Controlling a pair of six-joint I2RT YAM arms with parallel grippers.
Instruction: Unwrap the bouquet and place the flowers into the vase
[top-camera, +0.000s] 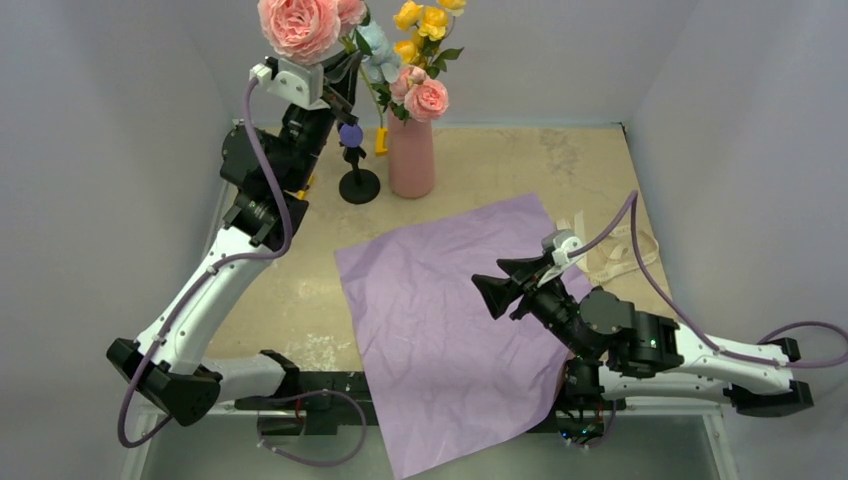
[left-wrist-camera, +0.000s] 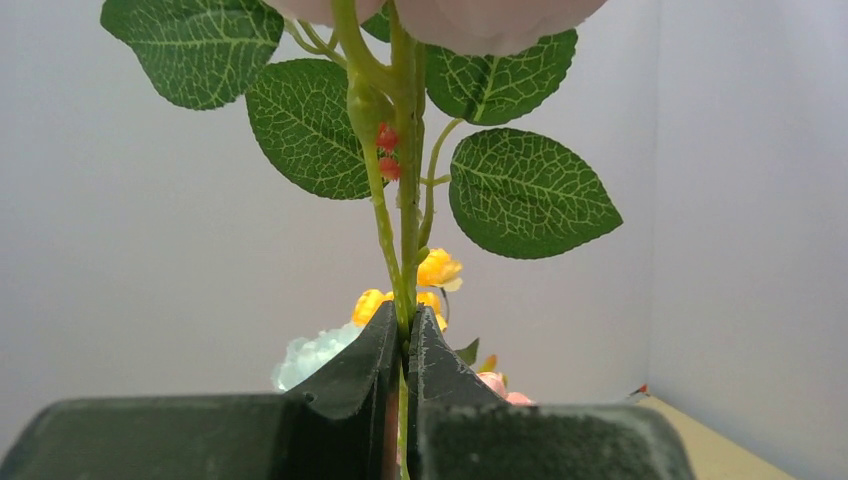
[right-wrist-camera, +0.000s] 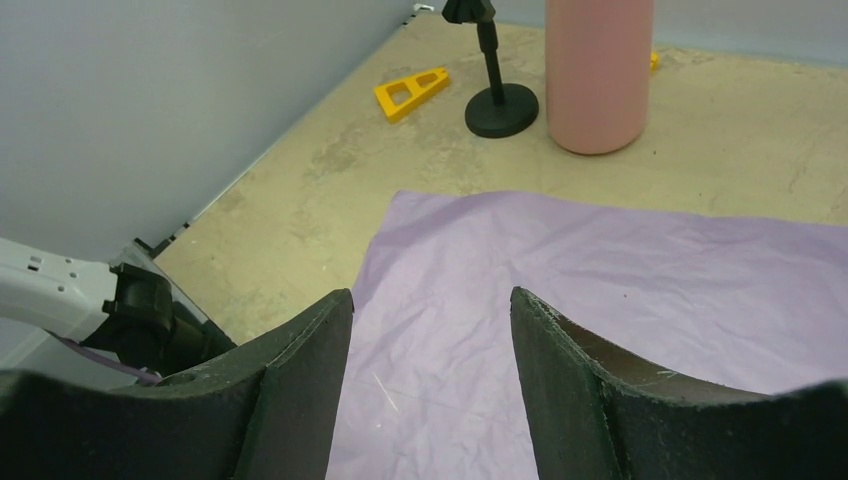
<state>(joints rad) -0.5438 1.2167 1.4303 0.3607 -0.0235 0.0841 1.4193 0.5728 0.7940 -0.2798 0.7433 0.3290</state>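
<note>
1. Top view: one vase (top-camera: 411, 150) at the far side of the tabletop (top-camera: 300, 300) holds several flowers (top-camera: 428, 98). Up and left of it, the left end effector (top-camera: 343, 80) grips one pink rose (top-camera: 298, 25). In front of the vase lies one lilac paper sheet (top-camera: 440, 340), with the right end effector (top-camera: 497, 287) open above it.
2. Left wrist: the left end effector (left-wrist-camera: 404, 345) is clamped on the rose's stem (left-wrist-camera: 405, 200), which bears four leaves (left-wrist-camera: 530, 190).
3. Right wrist: the right end effector (right-wrist-camera: 430, 330) has its fingers apart over the sheet (right-wrist-camera: 600, 280). One black stand (right-wrist-camera: 497, 95) and one yellow wedge (right-wrist-camera: 410, 92) sit left of the vase (right-wrist-camera: 598, 70).

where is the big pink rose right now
The big pink rose sits high at the back left of the top view, up and left of the vase, its stem pinched in the shut left gripper.
</note>
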